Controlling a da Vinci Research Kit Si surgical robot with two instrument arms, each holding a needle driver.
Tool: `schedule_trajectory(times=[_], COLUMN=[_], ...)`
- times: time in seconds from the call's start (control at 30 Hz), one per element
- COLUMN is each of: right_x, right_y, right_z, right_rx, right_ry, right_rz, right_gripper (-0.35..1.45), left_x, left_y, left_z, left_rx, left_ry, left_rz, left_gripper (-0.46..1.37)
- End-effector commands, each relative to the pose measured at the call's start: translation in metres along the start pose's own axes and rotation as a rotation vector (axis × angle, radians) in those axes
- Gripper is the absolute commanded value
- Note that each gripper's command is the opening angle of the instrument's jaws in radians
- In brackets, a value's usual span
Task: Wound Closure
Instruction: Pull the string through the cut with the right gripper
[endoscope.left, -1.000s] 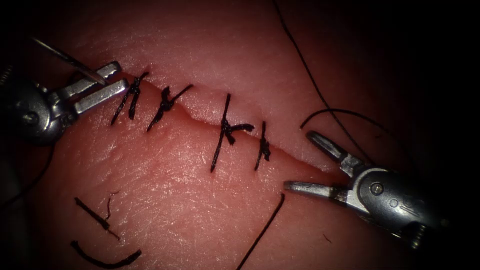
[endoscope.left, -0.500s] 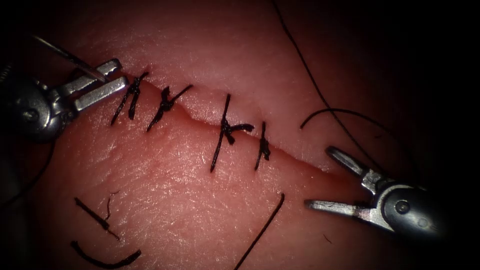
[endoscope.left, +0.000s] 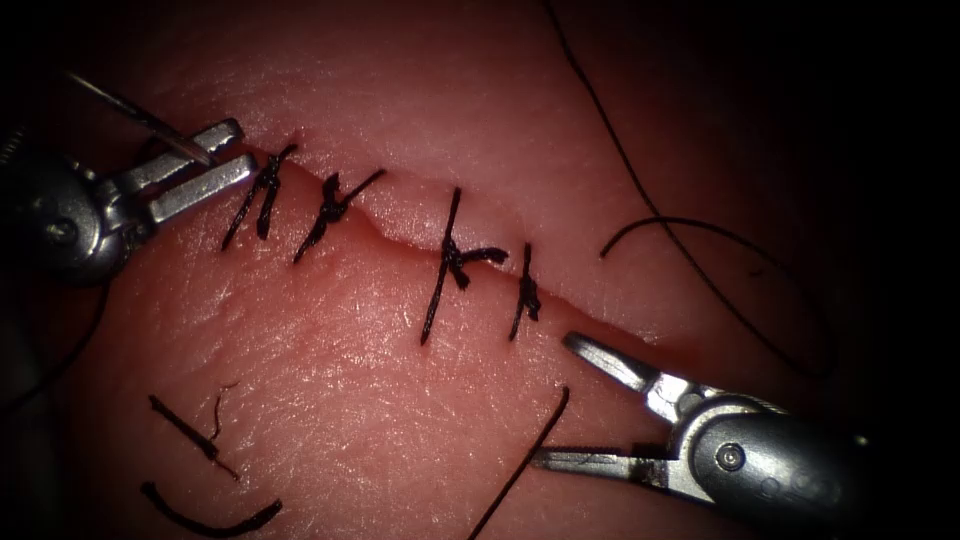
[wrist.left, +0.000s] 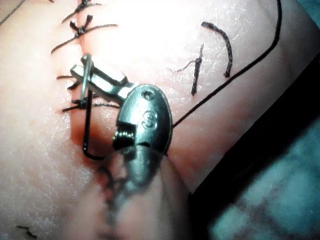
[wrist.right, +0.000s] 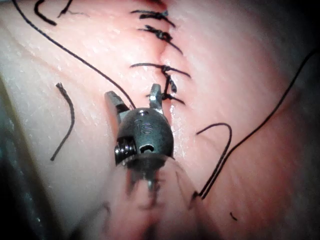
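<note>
Left tool: your fingers stay clamped on the needle, clear of the tissue.
Right tool: fingers apart, empty, now shifted left toward the thread.

Four stitches, two pincers, one needle, three cut thread ends.
</note>
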Motion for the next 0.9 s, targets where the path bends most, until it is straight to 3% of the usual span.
schedule_trajectory(times=[0.03, 0.07, 0.1, 0.13, 0.2, 0.23, 0.27, 0.63, 0.9], right_x=[-0.0002, -0.0003, -0.0005, -0.0006, -0.0008, -0.0008, -0.0008, -0.0003, 0.0015], right_y=[0.0001, 0.0001, 0.0000, 0.0000, -0.0003, -0.0003, -0.0004, -0.0013, -0.0039], right_z=[0.0000, 0.0000, -0.0002, -0.0003, -0.0007, -0.0008, -0.0009, -0.0011, -0.0024], right_rx=[0.008, 0.012, 0.028, 0.029, 0.039, 0.040, 0.041, 0.054, 0.130], right_ry=[-0.006, -0.010, -0.015, -0.015, -0.012, -0.011, -0.010, -0.010, -0.018], right_rz=[-0.001, -0.001, -0.032, -0.032, -0.042, -0.042, -0.043, -0.004, -0.012], right_gripper=[1.07, 1.02, 0.72, 0.64, -0.09, -0.29, -0.35, -0.35, -0.35], left_x=[0.0000, 0.0000, 0.0000, 0.0000, 0.0001, 0.0001, 0.0001, 0.0002, 0.0001], left_y=[-0.0001, -0.0001, -0.0002, -0.0002, -0.0003, -0.0003, -0.0004, -0.0003, -0.0003], left_z=[-0.0001, -0.0002, -0.0003, -0.0004, -0.0006, -0.0006, -0.0007, -0.0007, -0.0006], left_rx=[-0.002, -0.002, 0.000, 0.000, 0.004, 0.003, 0.003, 0.004, 0.004], left_ry=[0.000, 0.000, -0.001, -0.001, -0.004, -0.004, -0.004, -0.004, -0.004], left_rz=[0.000, 0.000, 0.000, 0.000, 0.000, 0.000, 0.000, 0.000, 0.000], left_gripper=[-0.35, -0.35, -0.35, -0.35, -0.35, -0.35, -0.35, -0.35, -0.35])
